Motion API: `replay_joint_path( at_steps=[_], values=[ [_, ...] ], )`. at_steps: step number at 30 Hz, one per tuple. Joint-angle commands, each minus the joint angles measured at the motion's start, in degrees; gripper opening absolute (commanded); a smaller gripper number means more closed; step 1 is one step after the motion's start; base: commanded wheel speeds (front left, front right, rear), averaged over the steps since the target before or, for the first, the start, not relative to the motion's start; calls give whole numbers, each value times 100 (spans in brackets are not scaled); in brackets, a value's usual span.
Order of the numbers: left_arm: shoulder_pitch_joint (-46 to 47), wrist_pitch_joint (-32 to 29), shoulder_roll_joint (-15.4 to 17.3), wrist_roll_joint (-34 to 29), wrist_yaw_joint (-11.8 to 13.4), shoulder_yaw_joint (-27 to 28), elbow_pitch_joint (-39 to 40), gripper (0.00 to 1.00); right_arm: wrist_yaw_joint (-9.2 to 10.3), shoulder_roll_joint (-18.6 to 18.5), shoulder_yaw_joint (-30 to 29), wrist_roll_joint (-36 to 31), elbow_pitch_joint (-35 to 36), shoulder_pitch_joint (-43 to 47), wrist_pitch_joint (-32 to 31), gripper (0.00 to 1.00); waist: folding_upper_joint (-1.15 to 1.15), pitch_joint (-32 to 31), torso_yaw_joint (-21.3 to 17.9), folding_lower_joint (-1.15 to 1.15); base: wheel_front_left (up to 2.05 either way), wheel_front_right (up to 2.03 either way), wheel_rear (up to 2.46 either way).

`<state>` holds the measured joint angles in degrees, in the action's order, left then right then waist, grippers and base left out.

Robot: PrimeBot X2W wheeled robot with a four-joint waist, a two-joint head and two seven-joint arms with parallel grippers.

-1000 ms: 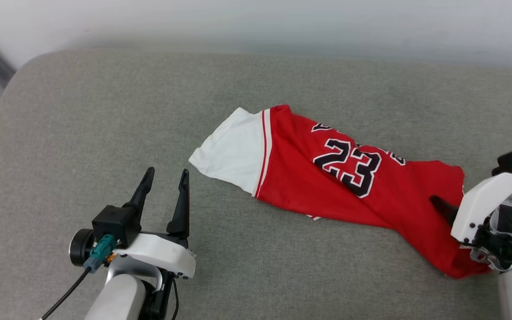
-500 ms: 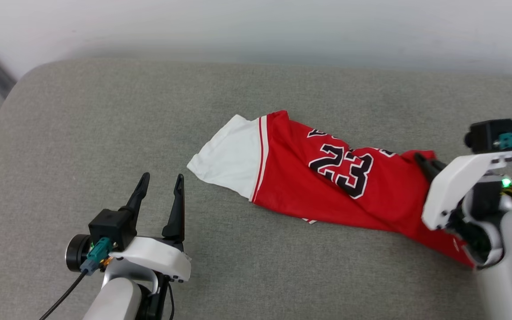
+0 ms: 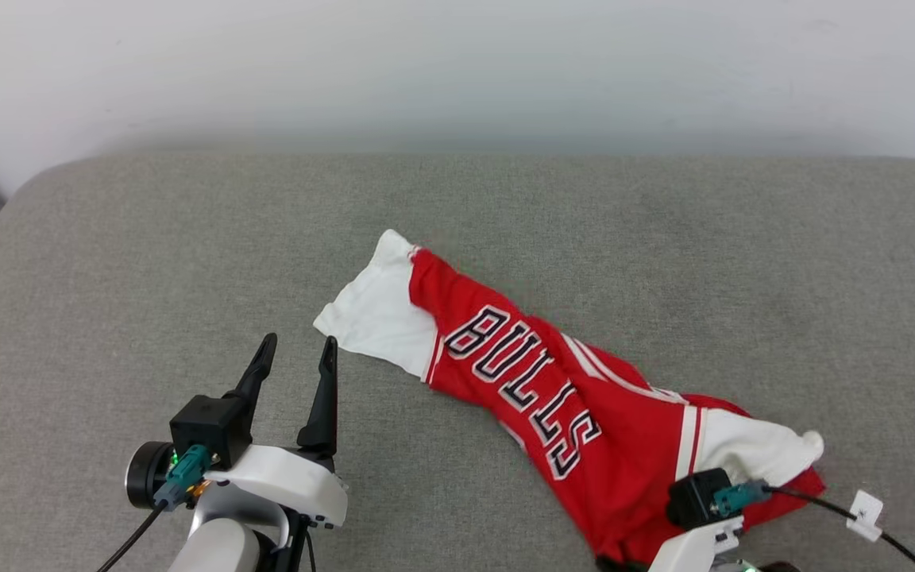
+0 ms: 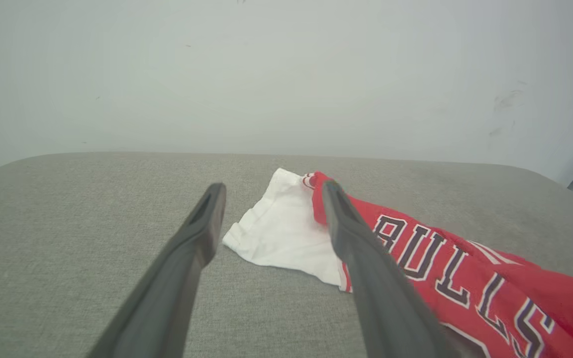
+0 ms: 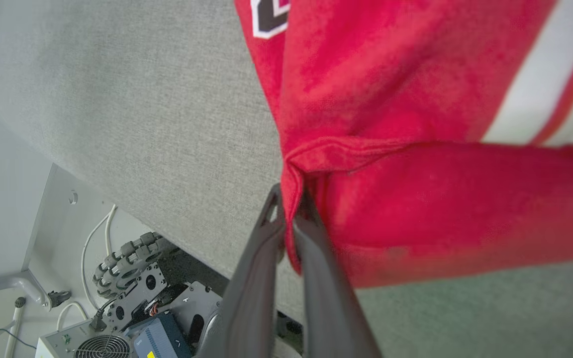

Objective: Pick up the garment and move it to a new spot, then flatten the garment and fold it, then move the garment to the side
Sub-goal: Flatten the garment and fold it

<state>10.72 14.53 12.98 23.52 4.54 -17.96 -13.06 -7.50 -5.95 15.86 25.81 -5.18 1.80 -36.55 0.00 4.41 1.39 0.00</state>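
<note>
R gripper [image 5: 289,201] clamped on shirt [image 3: 553,413] hem, so pickup looks underway; L gripper [image 3: 299,345] wide open, empty. Relocating, flattening, folding, moving aside all left.

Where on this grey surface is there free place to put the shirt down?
Free: the wide strip of grey cushion between the garment and the wall, and the patch left of the left gripper. Crowded: the near right corner, where the right gripper pinches the garment's red hem.
</note>
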Motion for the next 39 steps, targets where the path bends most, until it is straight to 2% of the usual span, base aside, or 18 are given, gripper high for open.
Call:
replay_joint_path(
  at_steps=[1,4,9,13,18,19,23,26,31,36,37,38,39],
  values=[
    [-91,-21,11,36,25,-9,21,100,2,90,-49,-118,-128,131,219,100,0,-51,-16,0,0,0,0],
    [-128,-27,41,43,42,-4,14,100,2,192,-65,-172,-150,212,649,100,0,-127,-41,0,0,0,0],
    [-249,-39,77,80,98,29,48,100,2,231,-89,-348,378,292,1221,100,0,-221,-113,0,0,0,0],
    [-322,-59,101,99,142,35,102,100,2,231,-229,-411,967,360,1149,100,0,-240,-160,0,0,0,0],
    [-298,-60,97,119,181,29,185,100,2,96,-1019,-496,1303,280,732,100,0,-167,-180,0,0,0,0],
    [-298,-60,97,119,181,29,185,100,2,96,-1019,-496,1303,280,732,100,0,-167,-180,0,0,0,0],
    [-196,-56,95,104,149,-14,213,100,2,-34,-1826,-502,1020,103,226,100,0,-59,-131,0,0,0,0],
    [-146,-47,102,96,132,-31,198,100,2,-168,-2130,-525,778,-27,-47,100,0,24,-81,0,0,0,0],
    [-75,-23,99,104,128,-29,183,100,2,-253,-2219,-487,294,-269,-332,100,0,172,-36,0,0,0,0],
    [28,-6,89,104,113,-36,164,100,2,-197,-2127,-388,-79,-566,-263,100,0,323,-13,0,0,0,0],
    [39,-1,88,102,108,-37,158,100,2,-195,-2112,-367,-132,-629,-210,72,0,342,-11,0,0,0,0],
    [45,4,85,102,100,-42,148,100,2,-211,-2103,-365,-173,-687,-163,7,0,358,-7,0,0,0,0],
    [42,9,82,101,98,-47,131,100,2,-209,-2094,-345,-221,-709,-142,0,0,365,-1,0,0,0,0]
  ],
)
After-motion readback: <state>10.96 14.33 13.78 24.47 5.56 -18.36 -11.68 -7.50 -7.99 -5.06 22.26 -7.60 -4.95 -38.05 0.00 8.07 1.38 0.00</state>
